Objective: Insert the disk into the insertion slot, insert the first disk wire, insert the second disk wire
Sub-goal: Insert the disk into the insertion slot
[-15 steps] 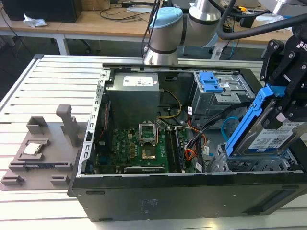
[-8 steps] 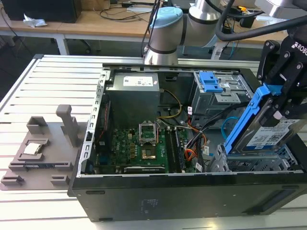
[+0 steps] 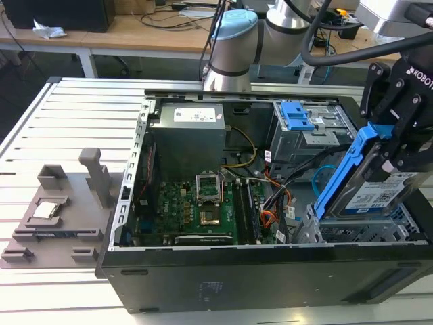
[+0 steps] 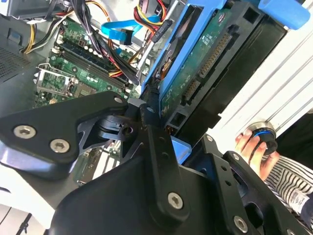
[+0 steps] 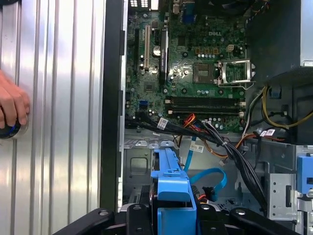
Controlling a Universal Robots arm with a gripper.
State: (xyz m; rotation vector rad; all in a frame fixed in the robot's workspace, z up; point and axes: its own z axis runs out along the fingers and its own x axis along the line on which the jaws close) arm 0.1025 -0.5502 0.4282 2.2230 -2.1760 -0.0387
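Note:
My gripper (image 3: 392, 145) is shut on the disk (image 3: 382, 193), a silver drive with a white and blue label in a bright blue carrier (image 3: 346, 169). The disk hangs steeply tilted, its lower end just above the insertion slot (image 3: 338, 233), the silver perforated bay in the case corner at the exterior view's right. In the second wrist view the disk's green circuit board (image 4: 205, 54) and its connectors face the camera. The first wrist view has the blue carrier (image 5: 171, 188) over the slot's sheet metal (image 5: 139, 161). A loose blue flat cable (image 5: 210, 178) and a black wire bundle (image 5: 234, 156) lie beside the slot.
The open computer case holds a motherboard (image 3: 196, 203), a grey power supply (image 3: 186, 135) and a taller grey cage with a blue latch (image 3: 298, 115). A grey fixture (image 3: 61, 210) lies on the slatted table at the exterior view's left. A person's hand (image 5: 12, 105) rests on a knob beside the case.

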